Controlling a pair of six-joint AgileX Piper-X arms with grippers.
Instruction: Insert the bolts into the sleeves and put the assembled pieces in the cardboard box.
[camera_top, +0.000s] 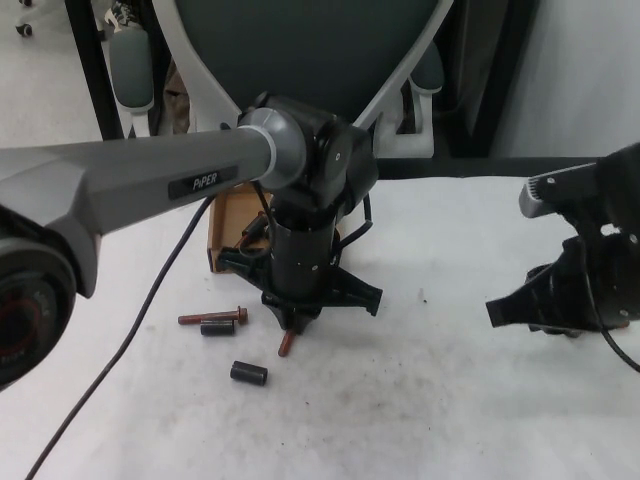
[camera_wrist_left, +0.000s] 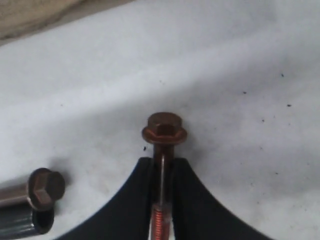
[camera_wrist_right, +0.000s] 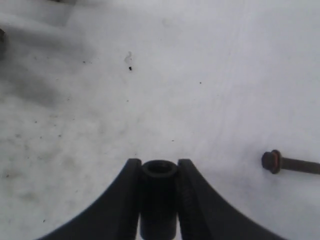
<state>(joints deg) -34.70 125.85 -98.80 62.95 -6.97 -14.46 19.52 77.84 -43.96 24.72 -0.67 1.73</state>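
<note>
My left gripper (camera_wrist_left: 163, 161) is shut on the shank of a copper-coloured bolt (camera_wrist_left: 164, 128), whose hex head sticks out past the fingertips. In the high view this gripper (camera_top: 297, 322) points down at the white bench in front of the cardboard box (camera_top: 228, 222), with the bolt (camera_top: 287, 343) just above the surface. My right gripper (camera_wrist_right: 159, 163) is shut on a black sleeve (camera_wrist_right: 159, 170), open end facing outward, low over the bench at the right side.
A loose bolt (camera_top: 212, 317) lies beside a black sleeve (camera_top: 217, 328) left of the left gripper. Another sleeve (camera_top: 249, 373) lies nearer the front. One more bolt (camera_wrist_right: 291, 164) lies near the right gripper. The right arm (camera_top: 575, 280) is at the right edge.
</note>
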